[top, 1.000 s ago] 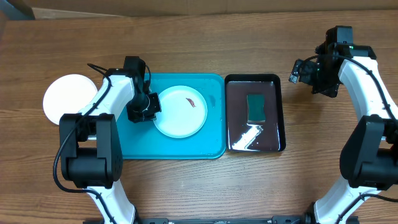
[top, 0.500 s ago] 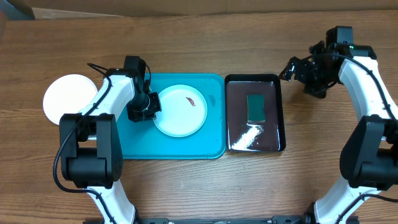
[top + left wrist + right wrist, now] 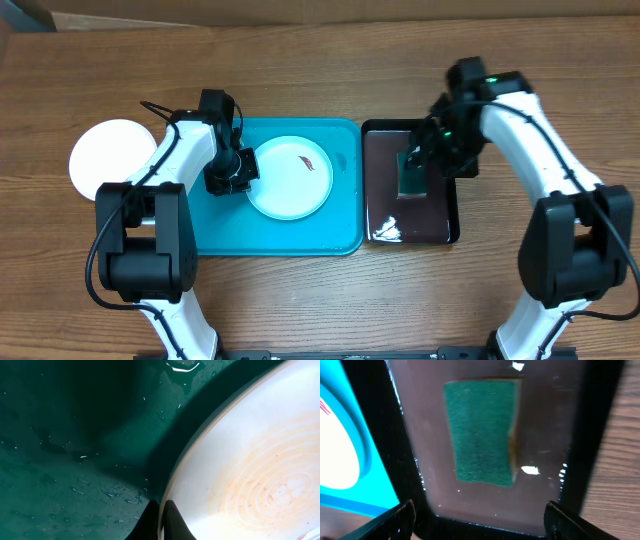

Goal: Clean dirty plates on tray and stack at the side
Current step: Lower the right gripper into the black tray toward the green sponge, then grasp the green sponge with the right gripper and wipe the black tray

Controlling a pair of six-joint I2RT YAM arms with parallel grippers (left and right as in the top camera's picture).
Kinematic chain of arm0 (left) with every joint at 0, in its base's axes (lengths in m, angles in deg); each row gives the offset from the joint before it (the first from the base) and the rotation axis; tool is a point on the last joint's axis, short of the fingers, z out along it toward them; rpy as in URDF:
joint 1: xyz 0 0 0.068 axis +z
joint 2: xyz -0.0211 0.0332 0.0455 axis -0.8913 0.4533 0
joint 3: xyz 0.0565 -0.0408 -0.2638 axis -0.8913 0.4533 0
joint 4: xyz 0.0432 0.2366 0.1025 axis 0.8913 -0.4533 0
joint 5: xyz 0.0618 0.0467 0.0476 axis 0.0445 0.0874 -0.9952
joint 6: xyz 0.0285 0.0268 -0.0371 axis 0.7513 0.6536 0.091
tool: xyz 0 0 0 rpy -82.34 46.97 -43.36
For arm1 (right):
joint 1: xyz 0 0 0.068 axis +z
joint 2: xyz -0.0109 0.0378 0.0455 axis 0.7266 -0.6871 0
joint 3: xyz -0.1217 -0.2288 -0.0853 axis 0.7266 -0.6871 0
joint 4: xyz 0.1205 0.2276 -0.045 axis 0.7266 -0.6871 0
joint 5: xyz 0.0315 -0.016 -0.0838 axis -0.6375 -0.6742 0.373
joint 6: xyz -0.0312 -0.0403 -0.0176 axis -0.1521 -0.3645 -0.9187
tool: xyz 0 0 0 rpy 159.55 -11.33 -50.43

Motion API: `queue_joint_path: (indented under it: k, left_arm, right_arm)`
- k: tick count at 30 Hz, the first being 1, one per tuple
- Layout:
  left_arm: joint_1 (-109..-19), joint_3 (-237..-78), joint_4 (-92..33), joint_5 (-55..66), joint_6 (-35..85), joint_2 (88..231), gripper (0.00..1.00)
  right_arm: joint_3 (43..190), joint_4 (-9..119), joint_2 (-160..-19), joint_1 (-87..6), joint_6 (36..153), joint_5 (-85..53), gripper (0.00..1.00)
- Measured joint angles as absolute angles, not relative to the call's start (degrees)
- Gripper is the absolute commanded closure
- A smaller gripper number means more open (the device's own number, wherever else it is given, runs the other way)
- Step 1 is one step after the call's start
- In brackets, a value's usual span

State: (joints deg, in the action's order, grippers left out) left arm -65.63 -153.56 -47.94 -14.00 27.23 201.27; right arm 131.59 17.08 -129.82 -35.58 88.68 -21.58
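Closest in, in the left wrist view, the left pincer is pinched shut on the rim of the white plate. Its tips meet at the bottom centre of the frame with the plate's edge between them. The plate, faintly stained orange, fills the right side, and the wet teal tray fills the left. That grip reads as a steadying hold, so the plate will not slide when scrubbed. In the right wrist view the right pincer stands wide, one finger at the lower left corner and one at the lower right, with nothing between them. The green sponge lies flat in the upper middle on the wet floor of the black tray, beyond the fingertips and untouched. The width looks suited to taking the sponge across its short side. From overhead, the held plate sits in the teal tray, left of centre, with a red smear on its upper right part. It is well apart from the right pincer, which hangs over the black tray right of centre. Farthest left, on the counter, a second plate rests off the tray, probably the start of the stack.
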Motion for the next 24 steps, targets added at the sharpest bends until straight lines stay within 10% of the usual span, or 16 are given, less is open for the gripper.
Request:
queue_joint_path:
  k: [24]
  left_arm:
    - [-65.63,-153.56,-47.78,-14.07,27.23,201.27,0.96]
  right_arm:
    - [117.73,38.98,-129.82,-28.89,92.9,-8.67,0.25]
